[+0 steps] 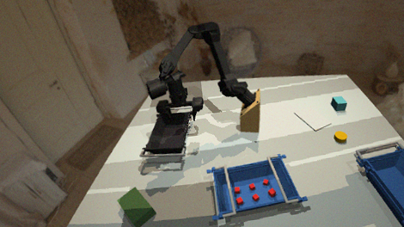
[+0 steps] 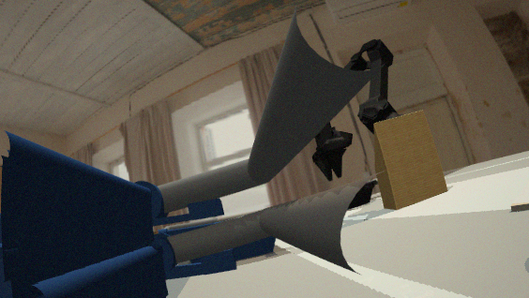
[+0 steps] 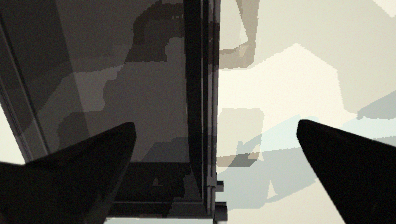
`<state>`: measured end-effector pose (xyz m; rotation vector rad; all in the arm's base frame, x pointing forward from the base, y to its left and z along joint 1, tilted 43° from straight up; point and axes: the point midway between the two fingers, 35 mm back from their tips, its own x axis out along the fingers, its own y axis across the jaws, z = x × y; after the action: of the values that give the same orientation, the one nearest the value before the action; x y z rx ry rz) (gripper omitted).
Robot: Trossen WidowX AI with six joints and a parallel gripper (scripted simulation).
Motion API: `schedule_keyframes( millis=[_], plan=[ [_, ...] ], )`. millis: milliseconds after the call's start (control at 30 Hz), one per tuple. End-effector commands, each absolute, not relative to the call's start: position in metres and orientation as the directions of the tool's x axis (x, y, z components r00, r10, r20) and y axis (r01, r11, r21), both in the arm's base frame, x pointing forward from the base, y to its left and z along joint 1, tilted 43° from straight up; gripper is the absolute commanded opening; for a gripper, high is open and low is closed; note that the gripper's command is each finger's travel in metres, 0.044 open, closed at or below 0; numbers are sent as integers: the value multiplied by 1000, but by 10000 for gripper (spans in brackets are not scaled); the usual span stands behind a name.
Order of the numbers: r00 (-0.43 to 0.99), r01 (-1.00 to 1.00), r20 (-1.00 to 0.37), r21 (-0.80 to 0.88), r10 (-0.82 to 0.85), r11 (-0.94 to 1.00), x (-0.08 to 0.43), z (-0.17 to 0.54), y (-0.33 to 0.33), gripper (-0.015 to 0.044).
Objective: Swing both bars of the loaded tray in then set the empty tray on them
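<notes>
Six red blocks [image 1: 252, 186], two bars [image 1: 230, 193] [image 1: 278, 180].

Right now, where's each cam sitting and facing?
Top: high over the table, angled down; whole arm, claw at black tray.
Exterior: low beside blue plastic and grey bars, angled up; arm and claw beyond.
Wrist: on the arm, down past both fingertips.
Top and wrist share the black tray.

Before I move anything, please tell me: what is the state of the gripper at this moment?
Gripper: open, holding nothing; its fingers stand wide apart over the black tray.
</notes>
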<state>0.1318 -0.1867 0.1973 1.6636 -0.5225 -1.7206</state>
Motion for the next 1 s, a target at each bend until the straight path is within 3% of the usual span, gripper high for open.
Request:
schedule_keyframes(
  millis=[0, 867, 967],
  plan=[
    [43, 181, -710, 697, -703, -693, 132, 192, -190, 440],
    [28, 186, -716, 689, -697, -700, 132, 134, -247, 440],
    [28, 186, -716, 689, -697, -700, 132, 134, -247, 396]
  ],
)
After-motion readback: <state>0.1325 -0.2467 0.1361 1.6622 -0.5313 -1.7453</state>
